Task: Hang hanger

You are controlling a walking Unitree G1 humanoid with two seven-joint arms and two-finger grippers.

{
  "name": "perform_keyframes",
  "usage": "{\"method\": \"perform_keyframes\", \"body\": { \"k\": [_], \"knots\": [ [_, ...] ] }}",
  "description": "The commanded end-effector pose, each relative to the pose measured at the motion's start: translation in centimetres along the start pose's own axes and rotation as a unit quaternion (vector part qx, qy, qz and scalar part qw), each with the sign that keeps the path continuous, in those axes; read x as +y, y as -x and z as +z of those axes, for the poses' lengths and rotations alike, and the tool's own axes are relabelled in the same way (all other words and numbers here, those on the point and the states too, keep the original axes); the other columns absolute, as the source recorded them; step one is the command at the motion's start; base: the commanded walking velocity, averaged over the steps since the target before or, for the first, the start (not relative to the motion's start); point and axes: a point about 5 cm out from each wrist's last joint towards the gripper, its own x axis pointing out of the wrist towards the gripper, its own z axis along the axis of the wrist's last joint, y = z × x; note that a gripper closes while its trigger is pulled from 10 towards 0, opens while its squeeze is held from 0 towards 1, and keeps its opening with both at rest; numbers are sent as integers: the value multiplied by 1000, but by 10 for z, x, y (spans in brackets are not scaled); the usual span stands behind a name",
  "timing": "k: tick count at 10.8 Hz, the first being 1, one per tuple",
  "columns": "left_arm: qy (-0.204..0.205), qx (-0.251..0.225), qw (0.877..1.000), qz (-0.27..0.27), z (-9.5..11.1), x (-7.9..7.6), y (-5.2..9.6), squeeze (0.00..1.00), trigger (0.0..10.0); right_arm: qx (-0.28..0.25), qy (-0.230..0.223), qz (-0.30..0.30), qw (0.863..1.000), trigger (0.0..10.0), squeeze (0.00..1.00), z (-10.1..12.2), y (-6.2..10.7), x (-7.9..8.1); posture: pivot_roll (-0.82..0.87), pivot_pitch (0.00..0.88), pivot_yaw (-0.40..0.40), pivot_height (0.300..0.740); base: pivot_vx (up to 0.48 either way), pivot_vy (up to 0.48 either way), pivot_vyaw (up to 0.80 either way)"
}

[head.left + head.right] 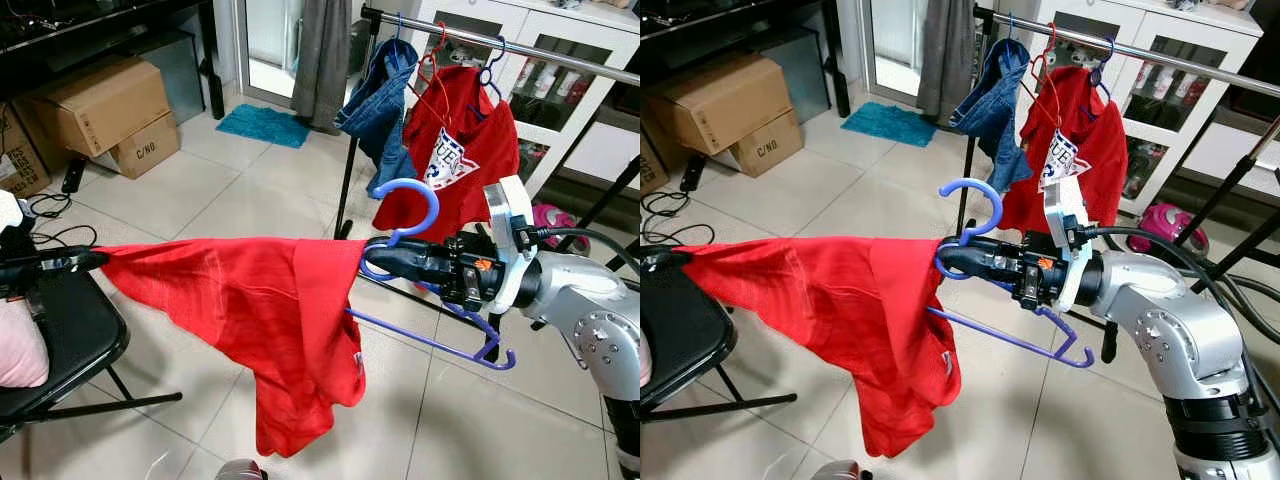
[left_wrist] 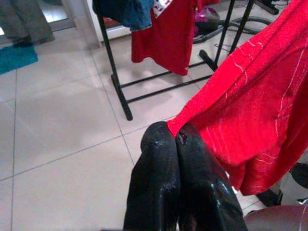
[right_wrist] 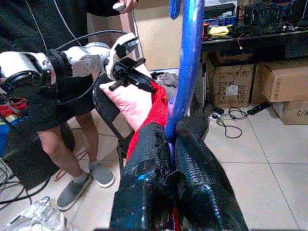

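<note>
Right end effector (image 1: 952,260) clamped on blue hanger (image 1: 975,205), left end effector (image 1: 95,260) pinching red shirt (image 1: 240,310), clothes rack (image 1: 500,45) with hung garments beyond, black chair (image 1: 60,340) below left arm.

Silver right arm (image 1: 1170,330), black cable, white wrist bracket; possibly orange marking.
</note>
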Motion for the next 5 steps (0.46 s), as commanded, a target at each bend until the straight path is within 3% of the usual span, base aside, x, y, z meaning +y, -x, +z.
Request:
{"method": "perform_keyframes", "body": {
  "k": [1,5],
  "knots": [
    [-10,-1,1000,15,6,4,6,0,0,-10,19,-9,1000,10000,0,9,7,-3,75,0,-47,740,0,0,0],
    [-15,5,1000,26,3,4,12,0,0,-10,19,-8,1000,10000,0,9,7,-4,77,0,-51,740,0,0,0]
  ]
}}
